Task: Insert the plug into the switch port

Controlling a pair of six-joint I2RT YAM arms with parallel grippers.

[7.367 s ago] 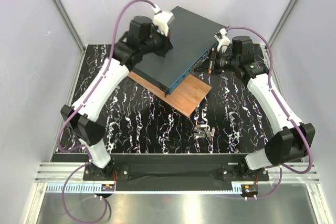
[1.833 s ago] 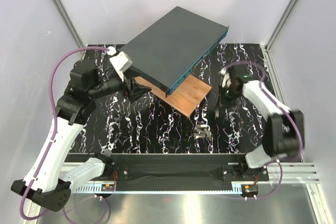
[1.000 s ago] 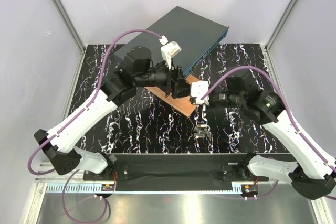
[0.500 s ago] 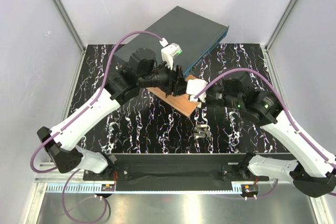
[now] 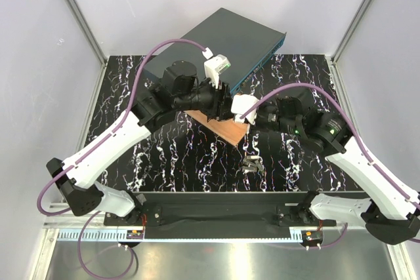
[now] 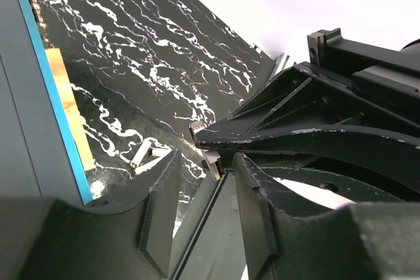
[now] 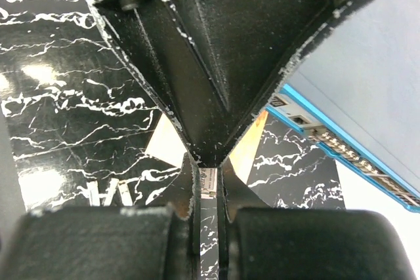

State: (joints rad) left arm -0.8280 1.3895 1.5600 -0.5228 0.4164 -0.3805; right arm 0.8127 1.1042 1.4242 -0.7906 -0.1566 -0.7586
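Note:
The switch (image 5: 226,40), a flat dark grey-teal box, lies at the back with its teal port face (image 7: 335,139) turned toward the front right. My right gripper (image 7: 209,165) is shut on a small silver plug (image 7: 209,185) and holds it above the table in front of the switch. My left gripper (image 6: 203,162) is open. Its fingers (image 6: 157,208) stand on either side of the right gripper's tip (image 6: 220,137) and the plug (image 6: 213,163). In the top view the two grippers (image 5: 228,105) meet tip to tip over the board, and the plug is hidden there.
A thin brown wooden board (image 5: 230,129) lies under the switch's near corner and juts toward the front. A few small silver pieces lie on the black marbled table (image 5: 170,155) near the front. White walls and metal posts enclose the table.
Within the last second the right gripper has moved only slightly, close beside the left gripper. The left gripper has shifted slightly toward it. The switch has not moved.

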